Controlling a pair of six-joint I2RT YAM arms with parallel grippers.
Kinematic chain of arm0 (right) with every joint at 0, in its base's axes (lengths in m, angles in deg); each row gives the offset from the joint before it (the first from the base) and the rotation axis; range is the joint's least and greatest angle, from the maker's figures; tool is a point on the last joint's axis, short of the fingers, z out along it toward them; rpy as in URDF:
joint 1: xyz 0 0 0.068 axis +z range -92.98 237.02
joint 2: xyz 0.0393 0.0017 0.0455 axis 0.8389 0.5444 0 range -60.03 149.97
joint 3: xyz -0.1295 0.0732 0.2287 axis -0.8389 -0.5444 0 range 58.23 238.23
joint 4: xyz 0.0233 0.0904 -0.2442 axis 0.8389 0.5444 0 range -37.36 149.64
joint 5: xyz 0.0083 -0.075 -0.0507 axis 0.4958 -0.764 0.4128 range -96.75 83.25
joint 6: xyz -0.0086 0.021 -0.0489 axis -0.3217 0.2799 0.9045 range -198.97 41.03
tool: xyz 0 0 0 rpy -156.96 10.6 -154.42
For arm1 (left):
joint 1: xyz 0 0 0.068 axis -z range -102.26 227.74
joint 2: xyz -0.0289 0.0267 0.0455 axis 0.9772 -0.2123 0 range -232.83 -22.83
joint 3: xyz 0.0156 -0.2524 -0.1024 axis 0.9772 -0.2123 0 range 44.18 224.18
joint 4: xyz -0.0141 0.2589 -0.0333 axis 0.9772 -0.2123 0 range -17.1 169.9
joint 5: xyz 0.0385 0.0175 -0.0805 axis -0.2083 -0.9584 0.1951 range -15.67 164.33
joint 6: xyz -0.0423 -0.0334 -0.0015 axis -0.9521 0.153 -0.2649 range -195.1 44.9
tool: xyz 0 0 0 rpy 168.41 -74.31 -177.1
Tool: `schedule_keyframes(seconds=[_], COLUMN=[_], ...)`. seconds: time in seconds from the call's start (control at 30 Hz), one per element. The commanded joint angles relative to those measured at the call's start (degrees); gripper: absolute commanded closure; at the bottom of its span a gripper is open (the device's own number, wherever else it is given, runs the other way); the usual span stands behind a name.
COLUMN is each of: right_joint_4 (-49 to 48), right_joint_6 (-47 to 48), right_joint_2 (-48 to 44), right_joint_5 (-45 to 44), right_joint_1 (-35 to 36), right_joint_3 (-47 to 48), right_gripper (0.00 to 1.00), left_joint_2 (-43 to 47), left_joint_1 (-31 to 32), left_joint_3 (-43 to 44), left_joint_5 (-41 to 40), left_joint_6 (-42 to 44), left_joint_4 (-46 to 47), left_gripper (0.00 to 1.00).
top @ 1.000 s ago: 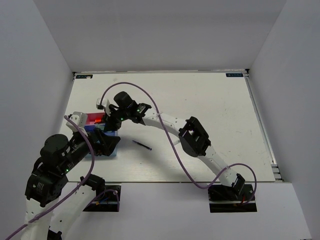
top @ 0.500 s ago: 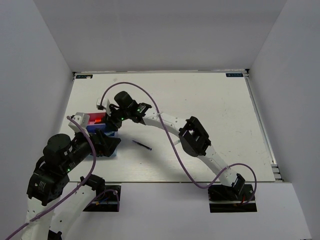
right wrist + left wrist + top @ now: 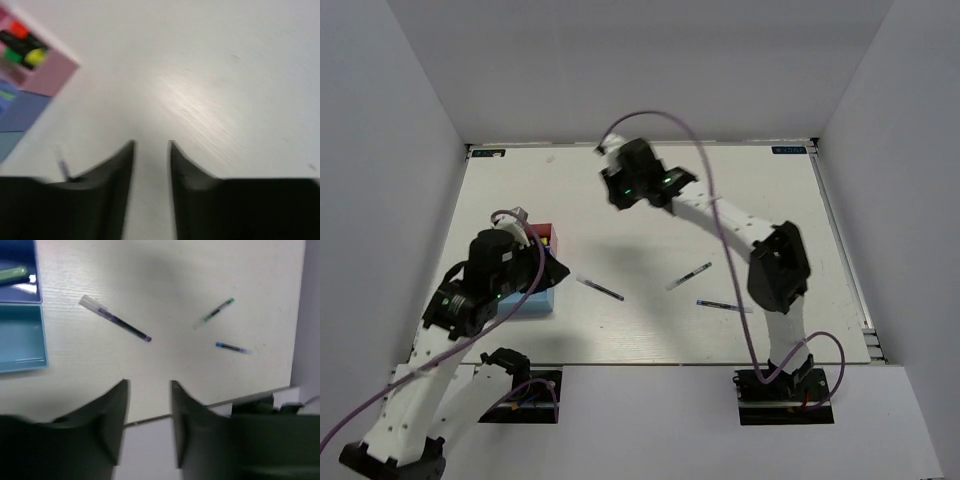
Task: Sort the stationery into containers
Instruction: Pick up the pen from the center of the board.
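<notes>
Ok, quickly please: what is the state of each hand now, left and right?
Left hand: partly open, fingers apart, holding nothing.
Right hand: partly open, fingers apart, holding nothing.

Soft, even overhead light keeps the top view bright, though the moving right arm is blurred. The white surface [image 3: 740, 210] carries only faint shadows, the densest under the left arm [image 3: 470, 300] at 7 o'clock. The right wrist view is smeared with blur, a pale glare streak running from centre toward 4 o'clock. In the left wrist view the left gripper [image 3: 148, 390] looms dark and unfocused at 6 o'clock.
</notes>
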Motion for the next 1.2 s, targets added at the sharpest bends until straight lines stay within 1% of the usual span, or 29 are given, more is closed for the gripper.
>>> schedule_keyframes(seconds=[0.0, 0.03, 0.07, 0.1, 0.13, 0.17, 0.2, 0.23, 0.27, 0.3, 0.33, 0.37, 0.4, 0.43, 0.47, 0.5, 0.57, 0.67, 0.77, 0.93, 1.0, 1.17], right_joint_4=[7.3, 7.2, 5.5, 4.8, 3.7, 3.6, 3.6, 4.0, 4.2, 4.3, 3.5, 3.0, 2.6, 1.6, 1.0, 0.7, 1.0, 0.2, -0.9, -0.8, -1.2, -1.1], right_joint_6=[-7.0, -6.6, -6.2, -4.9, -5.0, -5.0, -4.6, -4.5, -4.5, -4.9, -5.2, -5.3, -5.6, -5.9, -6.2, -6.6, -7.1, -8.1, -8.8, -10.3, -10.8, -11.4], right_joint_2=[-8.5, -10.1, -14.6, -19.0, -22.9, -24.6, -29.3, -30.7, -32.1, -33.5, -37.0, -38.3, -40.1, -40.8, -42.1, -43.0, -44.3, -46.5, -48.1, -50.4, -52.0, -53.6], right_joint_5=[1.4, 3.7, 4.7, 6.3, 6.8, 7.0, 7.6, 7.9, 7.9, 8.1, 7.8, 7.9, 7.9, 7.6, 7.3, 7.2, 6.8, 7.9, 9.1, 11.3, 12.3, 14.0], right_joint_1=[-12.0, -12.1, -14.0, -15.2, -15.6, -16.0, -16.4, -16.5, -16.9, -17.0, -17.1, -17.5, -17.7, -17.9, -18.4, -18.9, -19.6, -21.4, -22.9, -25.4, -26.4, -28.5], right_joint_3=[-10.9, -16.8, -19.8, -22.5, -29.0, -30.8, -32.3, -35.1, -37.5, -40.1, -41.2, -44.7, -45.8, -46.8, -47.6, -49.4, -50.2, -52.5, -54.4, -55.1, -55.6, -55.9], right_gripper=[0.54, 0.54, 0.41, 0.4, 0.39, 0.42, 0.43, 0.43, 0.43, 0.43, 0.43, 0.43, 0.43, 0.43, 0.43, 0.43, 0.43, 0.43, 0.43, 0.43, 0.43, 0.42], left_joint_2=[-2.9, -4.8, -5.9, -7.4, -12.7, -14.4, -18.0, -21.7, -23.3, -27.4, -31.1, -34.7, -36.8, -38.5, -43.3, -45.1, -48.7, -50.8, -53.7, -57.2, -59.5, -62.6], left_joint_1=[0.3, 0.3, 0.2, 0.5, 0.6, 2.6, 3.3, 4.1, 7.0, 7.9, 8.7, 10.7, 12.2, 13.4, 13.8, 14.6, 15.0, 14.5, 14.3, 13.8, 13.8, 15.1], left_joint_3=[-4.9, -7.8, -8.9, -9.6, -9.6, -9.3, -7.3, -6.2, -4.9, -0.3, 1.3, 4.6, 6.2, 10.6, 12.0, 14.3, 15.3, 14.8, 15.1, 15.0, 16.9, 18.3], left_joint_5=[-7.8, -8.3, -9.3, -9.6, -11.7, -13.0, -14.2, -18.5, -19.8, -21.1, -24.9, -26.2, -27.4, -29.2, -30.6, -31.9, -32.9, -33.1, -32.0, -31.0, -31.2, -31.2], left_joint_6=[-13.3, -15.4, -17.1, -21.9, -23.3, -24.3, -26.3, -28.3, -29.0, -29.6, -30.6, -31.4, -32.1, -32.6, -34.5, -35.7, -39.9, -44.3, -48.6, -51.3, -52.0, -53.3], left_joint_4=[7.4, 9.3, 11.0, 13.1, 14.1, 14.6, 15.4, 14.7, 14.6, 13.7, 10.8, 9.6, 8.5, 7.8, 4.4, 2.7, -0.7, -2.5, -6.3, -7.9, -9.7, -10.6], left_gripper=[0.42, 0.41, 0.39, 0.39, 0.39, 0.39, 0.41, 0.42, 0.42, 0.45, 0.47, 0.49, 0.53, 0.54, 0.54, 0.57, 0.57, 0.58, 0.59, 0.59, 0.59, 0.59])
